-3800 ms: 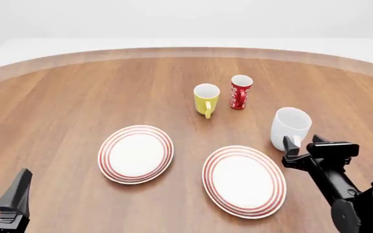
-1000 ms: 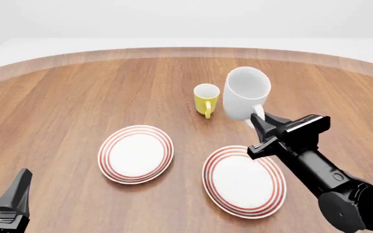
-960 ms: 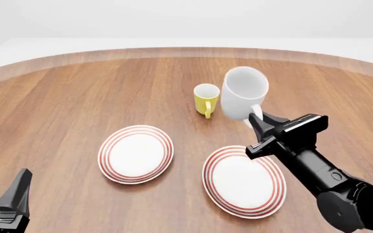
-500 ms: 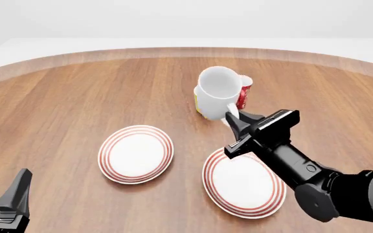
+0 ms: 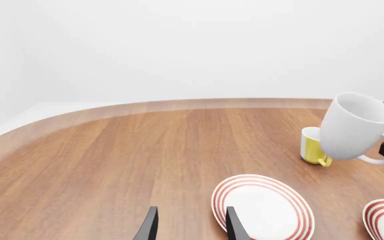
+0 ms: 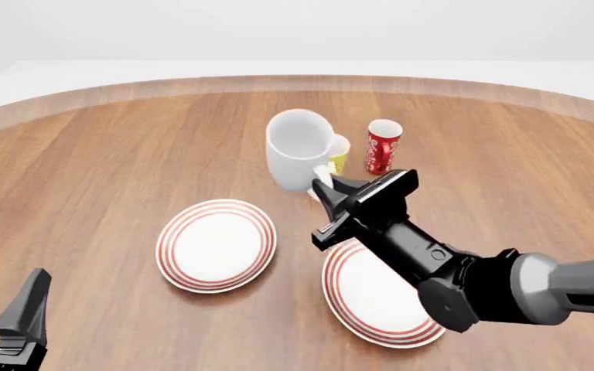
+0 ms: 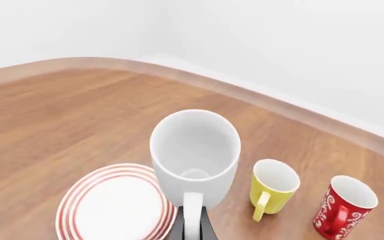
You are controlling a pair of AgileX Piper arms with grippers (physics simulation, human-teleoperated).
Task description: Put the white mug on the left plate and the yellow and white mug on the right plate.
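Note:
The white mug hangs in the air above the table, between the two plates and a little behind them. My right gripper is shut on its handle. Behind it, the yellow and white mug stands on the table, partly hidden; the right wrist view shows all of it. The left plate lies bare, to the lower left of the held mug. My right arm crosses the right plate. At the near left corner my left gripper stays low and open, its fingers holding nothing.
A tall red patterned cup stands to the right of the yellow and white mug, near the back. The round wooden table's curved far edge runs behind the cups. In the left wrist view the held white mug hangs beyond the left plate.
My right gripper has carried the white mug leftward from above the right plate's far edge toward the left plate. The mug now hides part of the yellow mug and uncovers the red cup.

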